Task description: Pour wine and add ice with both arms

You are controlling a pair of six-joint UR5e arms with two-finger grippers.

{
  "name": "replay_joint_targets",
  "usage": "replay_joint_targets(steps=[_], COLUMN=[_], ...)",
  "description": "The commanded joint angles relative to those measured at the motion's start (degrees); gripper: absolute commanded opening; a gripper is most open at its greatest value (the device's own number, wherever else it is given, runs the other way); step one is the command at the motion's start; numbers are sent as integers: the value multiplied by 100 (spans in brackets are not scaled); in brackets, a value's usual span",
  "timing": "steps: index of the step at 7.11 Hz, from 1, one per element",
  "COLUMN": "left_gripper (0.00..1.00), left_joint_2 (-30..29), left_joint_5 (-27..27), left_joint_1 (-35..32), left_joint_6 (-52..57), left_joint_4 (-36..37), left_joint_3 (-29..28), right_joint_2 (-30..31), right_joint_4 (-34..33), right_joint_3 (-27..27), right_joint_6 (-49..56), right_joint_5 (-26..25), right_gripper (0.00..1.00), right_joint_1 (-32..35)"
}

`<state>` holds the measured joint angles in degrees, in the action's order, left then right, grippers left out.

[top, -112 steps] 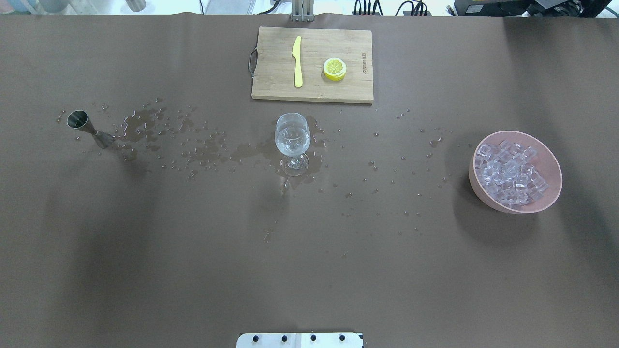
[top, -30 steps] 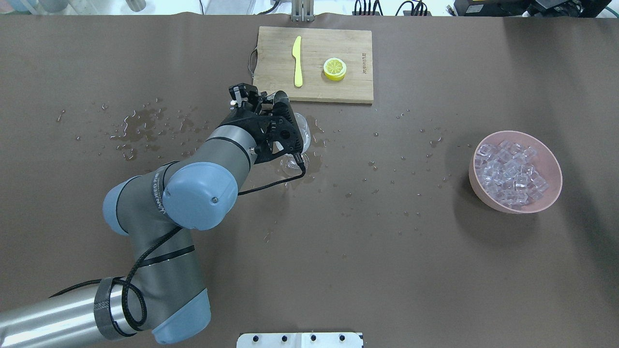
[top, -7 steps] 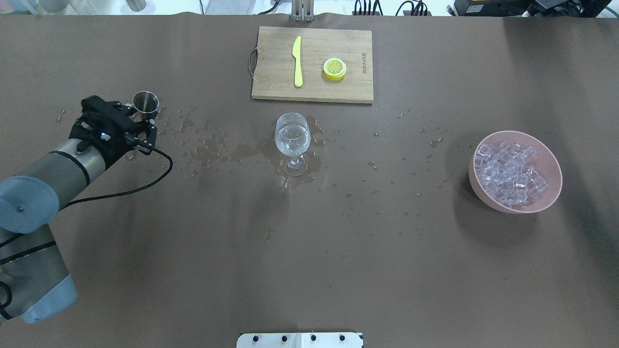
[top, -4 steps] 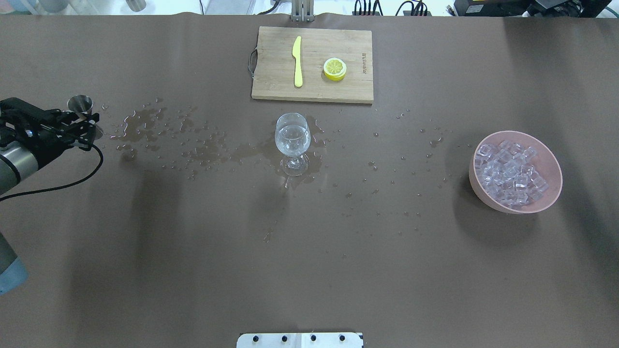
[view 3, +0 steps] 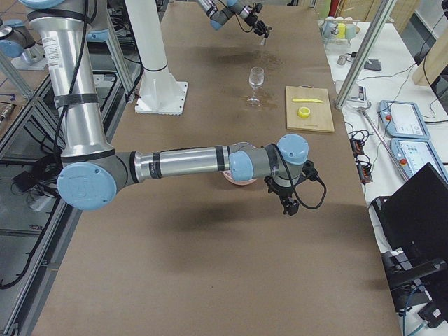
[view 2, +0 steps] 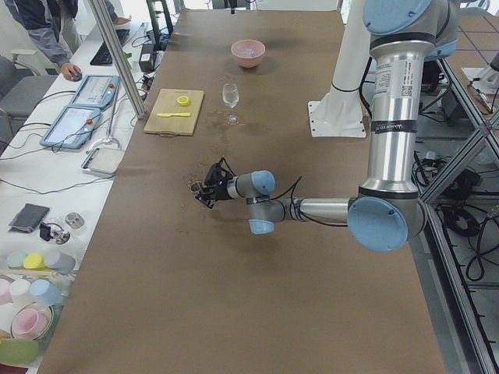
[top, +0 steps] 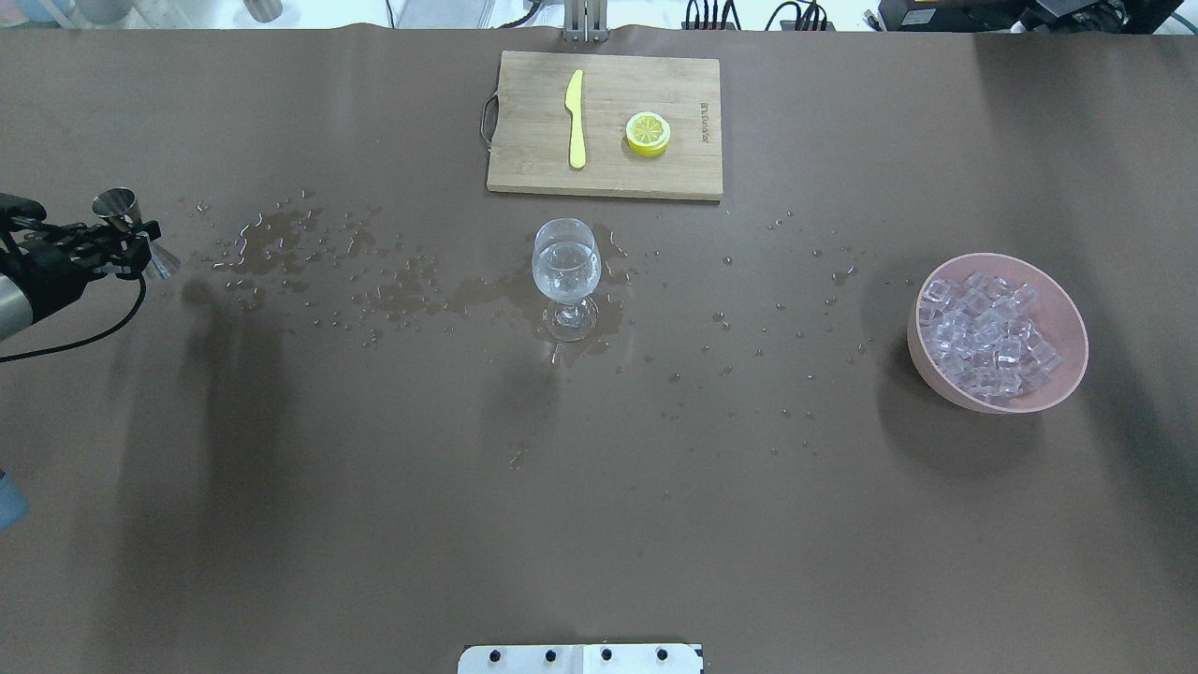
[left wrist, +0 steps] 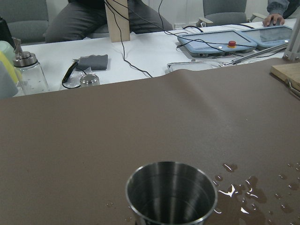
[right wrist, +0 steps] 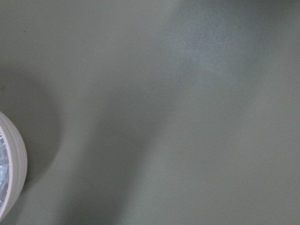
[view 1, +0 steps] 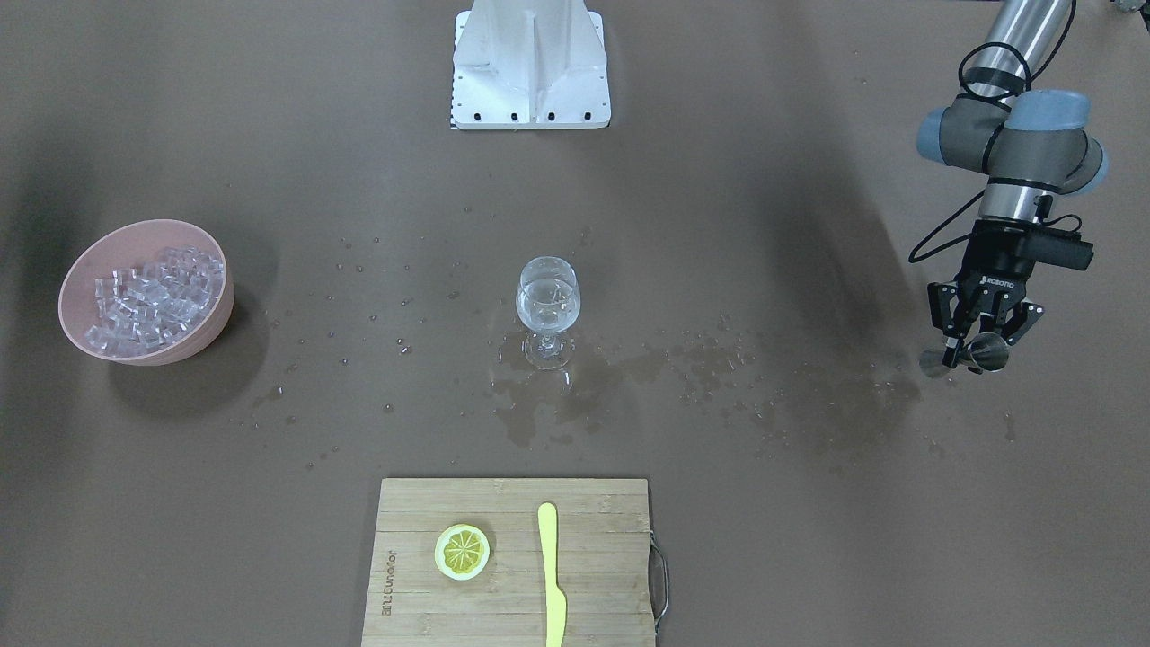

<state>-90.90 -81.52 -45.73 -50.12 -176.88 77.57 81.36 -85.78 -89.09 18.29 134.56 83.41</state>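
The left gripper (view 1: 975, 349) clamps its fingers (view 1: 948, 341) on the waist of a metal measuring cup (view 1: 988, 351). The wine (view 1: 547, 304) sits in a glass (view 1: 548, 274), well apart from those fingers. The ice (view 1: 148, 296) fills a pink bowl (view 1: 83, 268) near the right gripper (view 3: 287, 205); whether its fingers are open or closed I cannot tell.
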Motion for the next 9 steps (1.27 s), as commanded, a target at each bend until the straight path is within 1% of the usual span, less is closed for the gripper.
replay_joint_targets(steps=[1, 3, 4, 5, 6, 7, 8, 9], left_gripper=[0, 0, 33, 40, 55, 75, 97, 98], left_joint_2=[-156, -147, -121, -112, -121, -121, -130, -121], left_joint_5=[-22, -22, -31, -39, -109, -127, -171, -215], left_joint_1=[-15, -15, -7, -7, -7, -15, -15, -24], left_joint_6=[-77, -7, 3, 98, 125, 126, 117, 126], left_joint_4=[-268, -286, -321, -330, -321, -321, -321, -321], left_joint_3=[-357, -357, -357, -339, -339, -331, -313, -304], right_joint_2=[2, 2, 2, 2, 2, 2, 2, -6], right_joint_4=[0, -9, -9, -9, -9, -9, -9, -9], right_joint_3=[-3, -11, -12, -12, -20, -12, -20, -20], right_joint_6=[-27, -36, -36, -36, -36, -36, -36, -36], right_joint_5=[0, 9, 9, 9, 9, 9, 9, 18], right_gripper=[100, 100, 100, 100, 100, 100, 100, 100], right_joint_1=[0, 0, 0, 0, 0, 0, 0, 0])
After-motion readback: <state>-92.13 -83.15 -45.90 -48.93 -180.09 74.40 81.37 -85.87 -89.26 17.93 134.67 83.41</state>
